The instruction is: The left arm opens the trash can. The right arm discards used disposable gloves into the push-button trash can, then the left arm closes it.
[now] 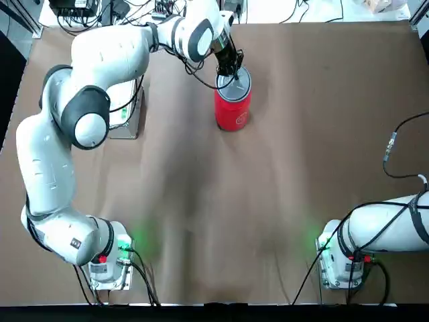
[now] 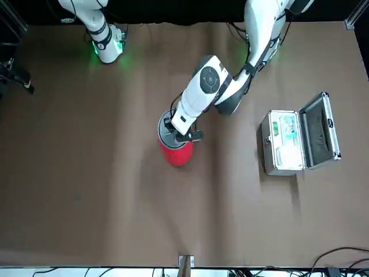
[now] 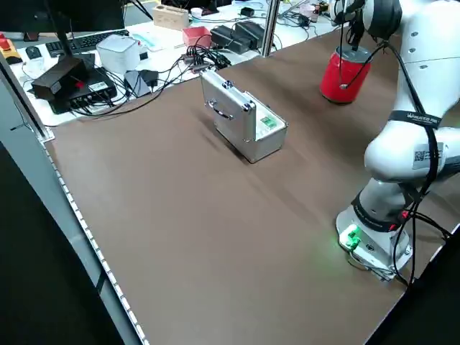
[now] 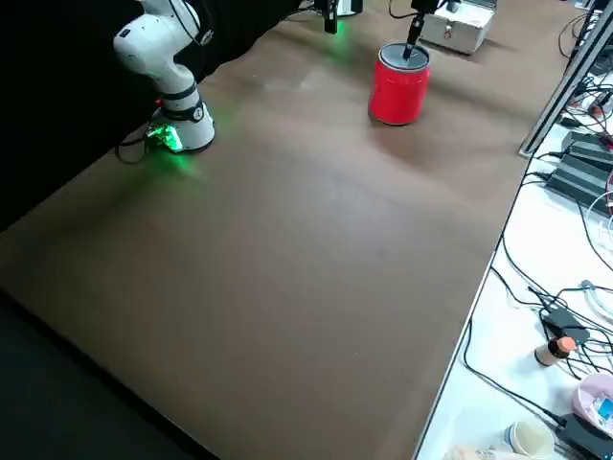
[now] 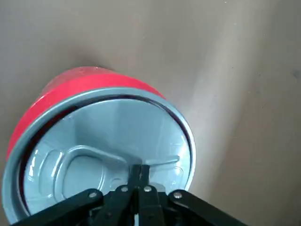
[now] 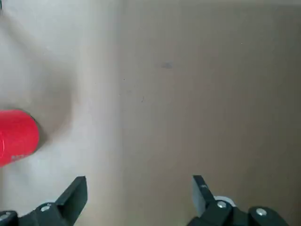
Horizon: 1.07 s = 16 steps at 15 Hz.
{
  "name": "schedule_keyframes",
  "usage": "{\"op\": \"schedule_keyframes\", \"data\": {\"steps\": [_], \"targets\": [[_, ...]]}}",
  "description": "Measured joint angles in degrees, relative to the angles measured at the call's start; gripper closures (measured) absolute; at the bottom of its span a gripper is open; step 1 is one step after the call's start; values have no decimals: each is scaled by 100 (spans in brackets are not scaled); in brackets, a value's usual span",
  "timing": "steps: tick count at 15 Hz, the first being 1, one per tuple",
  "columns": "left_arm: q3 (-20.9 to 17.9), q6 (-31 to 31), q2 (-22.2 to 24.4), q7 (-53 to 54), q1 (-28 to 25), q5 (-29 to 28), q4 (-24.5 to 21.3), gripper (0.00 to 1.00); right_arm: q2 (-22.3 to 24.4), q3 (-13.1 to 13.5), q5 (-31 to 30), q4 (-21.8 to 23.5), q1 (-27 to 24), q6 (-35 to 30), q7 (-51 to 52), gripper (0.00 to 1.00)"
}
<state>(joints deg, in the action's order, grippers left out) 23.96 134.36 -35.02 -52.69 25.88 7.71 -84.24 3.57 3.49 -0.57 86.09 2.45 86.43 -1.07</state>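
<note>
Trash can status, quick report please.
Left gripper shut, at the lid. Right gripper open, nothing between its fingers. Trash can upright, lid down. No gloves in sight; silver box off to one side, not blocking.

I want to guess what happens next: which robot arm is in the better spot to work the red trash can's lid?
The left, I think. Its hand is shut right over the trash can's lid; the right hand hangs open, away from it.
</note>
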Motion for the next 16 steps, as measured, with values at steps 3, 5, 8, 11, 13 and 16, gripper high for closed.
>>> {"op": "schedule_keyframes", "data": {"steps": [3,5,8,11,13,16], "targets": [[0,28,-38,0,11,-41,8,99,0,13,0,0,-9,-64,0,1],[0,29,-40,0,20,-80,11,99,0,14,0,-1,-9,-64,0,1],[0,30,-50,0,21,-89,13,99,0,14,0,-1,-9,-64,0,1],[1,33,-67,0,27,-129,22,99,0,14,0,-1,-9,-64,0,1],[2,36,-79,0,33,-162,29,99,0,13,1,-1,-9,-64,0,1],[3,36,-83,-1,36,-189,31,99,0,13,2,-1,-9,-64,0,1]]}}
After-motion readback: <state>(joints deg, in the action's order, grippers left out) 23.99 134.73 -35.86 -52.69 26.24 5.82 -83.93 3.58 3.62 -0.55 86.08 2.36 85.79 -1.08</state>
